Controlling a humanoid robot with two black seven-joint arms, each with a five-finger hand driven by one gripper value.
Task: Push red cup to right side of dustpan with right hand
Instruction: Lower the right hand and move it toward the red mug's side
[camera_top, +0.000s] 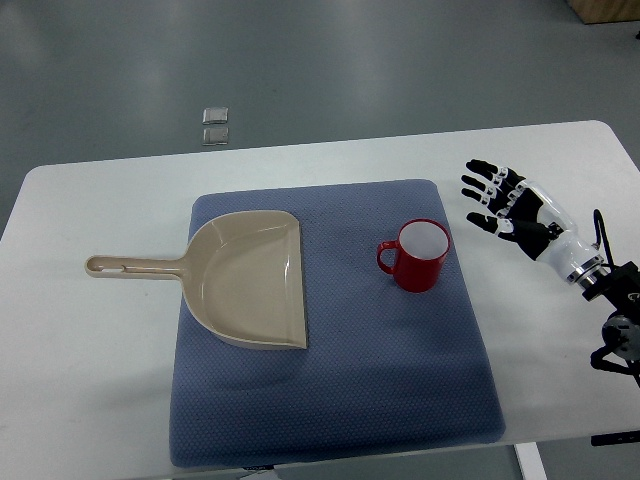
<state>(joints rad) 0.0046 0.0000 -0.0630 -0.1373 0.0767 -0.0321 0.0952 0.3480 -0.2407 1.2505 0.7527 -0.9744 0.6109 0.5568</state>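
We see the white table (90, 330) bearing a blue mat (340, 400). On it lies the beige dustpan (245, 280), nothing inside. Our right hand (510, 212) hovers with fingers spread, holding nothing, near the empty red cup (418, 258) standing right of the dustpan.

Red cup (418, 258), beige dustpan (250, 278), dotted blue-grey mat (340, 400), white table (80, 380).

One red cup (420, 256), one dustpan (245, 278), one mat (400, 380) (blue), one hand (510, 208).
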